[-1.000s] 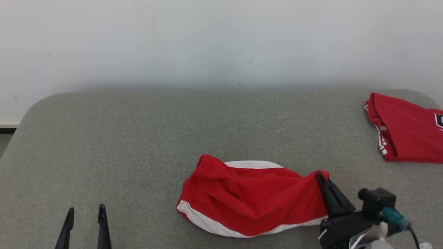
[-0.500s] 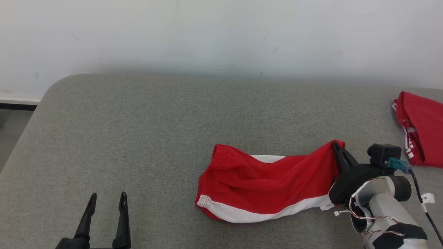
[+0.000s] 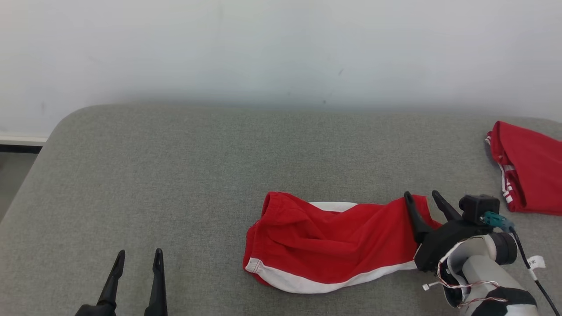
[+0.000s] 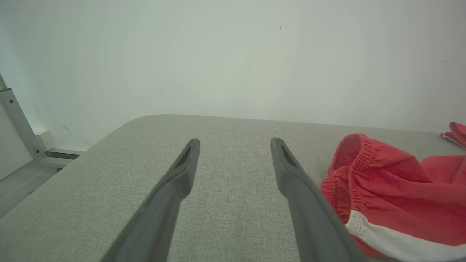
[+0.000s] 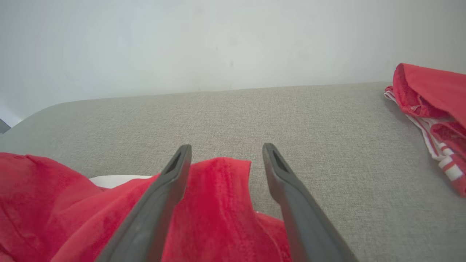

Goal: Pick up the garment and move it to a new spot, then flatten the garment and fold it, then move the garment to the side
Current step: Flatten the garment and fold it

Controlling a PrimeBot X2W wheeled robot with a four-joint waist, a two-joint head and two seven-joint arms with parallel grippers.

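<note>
The garment (image 3: 333, 241) is a pair of red shorts with a white stripe, lying crumpled on the grey padded table (image 3: 197, 175). My right gripper (image 3: 423, 198) stands open over its right end, and a red cloth corner (image 5: 222, 189) lies loose between the spread fingers. In the left wrist view the elastic waistband end of the garment (image 4: 382, 185) lies just right of my open left gripper (image 4: 235, 143), which holds nothing. In the head view the left gripper (image 3: 138, 256) sits at the lower left, well apart from the shorts.
A second red garment with white stripes (image 3: 527, 175) lies folded at the table's far right edge; the right wrist view shows this folded garment (image 5: 433, 109) too. A pale wall (image 3: 281, 48) rises behind the table. The table's left corner (image 3: 57, 131) is rounded.
My right gripper has opened and let go of the garment's right end, which has dropped back onto the table. The head camera has shifted; the left gripper stays open.
</note>
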